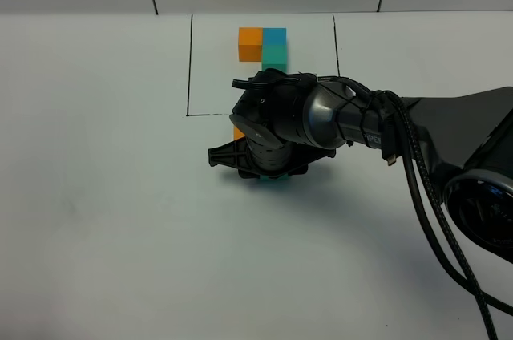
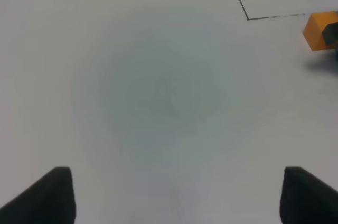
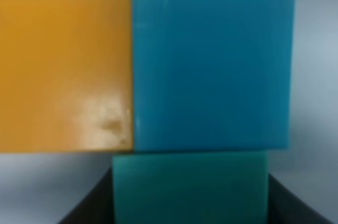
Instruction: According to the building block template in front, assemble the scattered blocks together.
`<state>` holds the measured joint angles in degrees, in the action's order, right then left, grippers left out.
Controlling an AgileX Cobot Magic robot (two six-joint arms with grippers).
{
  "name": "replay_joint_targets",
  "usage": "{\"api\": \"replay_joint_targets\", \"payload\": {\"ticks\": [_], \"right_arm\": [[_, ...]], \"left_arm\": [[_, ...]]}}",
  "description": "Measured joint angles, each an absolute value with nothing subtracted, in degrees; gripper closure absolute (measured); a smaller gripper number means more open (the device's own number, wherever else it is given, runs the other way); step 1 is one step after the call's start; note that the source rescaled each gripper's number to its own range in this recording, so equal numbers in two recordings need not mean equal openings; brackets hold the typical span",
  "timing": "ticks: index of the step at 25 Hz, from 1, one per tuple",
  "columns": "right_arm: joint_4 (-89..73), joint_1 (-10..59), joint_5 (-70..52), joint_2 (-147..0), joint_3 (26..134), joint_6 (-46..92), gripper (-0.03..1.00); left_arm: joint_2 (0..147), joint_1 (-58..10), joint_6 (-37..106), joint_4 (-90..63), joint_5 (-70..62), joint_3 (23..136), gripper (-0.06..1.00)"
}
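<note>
From high up, the right arm hides most of the scattered blocks [image 1: 237,131], just outside the black frame at 6 o'clock of the building block template [image 1: 263,46]. Its wrist view shows orange [image 3: 63,71] touching blue [image 3: 211,71], with its fingers closed on teal-green [image 3: 190,187]. Left fingers [image 2: 39,195] hang wide, empty, above the white bench [image 2: 158,97].

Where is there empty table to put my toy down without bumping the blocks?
The white table is bare left of the black drawn frame and in front of the black right arm's claw. The open left claw hangs over bare table too. It is crowded by the framed orange, blue and teal cube trio and under the right claw, which covers the loose cubes.
</note>
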<state>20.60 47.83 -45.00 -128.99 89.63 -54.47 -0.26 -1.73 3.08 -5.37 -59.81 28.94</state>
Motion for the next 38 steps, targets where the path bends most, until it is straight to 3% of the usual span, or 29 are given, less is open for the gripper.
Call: {"api": "replay_joint_targets", "payload": {"ticks": [30, 33, 38], "right_arm": [[20.77, 47.83, -45.61, -129.14, 89.94, -55.48, 0.94], [21.01, 47.83, -45.92, -129.14, 89.94, -55.48, 0.80], [21.96, 47.80, -46.23, -128.79, 89.94, -55.48, 0.33]], "left_arm": [[-0.26, -1.68, 3.08, -5.37, -59.81, 28.94, 0.18], [-0.26, -1.68, 3.08, -5.37, -59.81, 28.94, 0.18], [-0.26, -1.68, 3.08, -5.37, -59.81, 28.94, 0.18]]}}
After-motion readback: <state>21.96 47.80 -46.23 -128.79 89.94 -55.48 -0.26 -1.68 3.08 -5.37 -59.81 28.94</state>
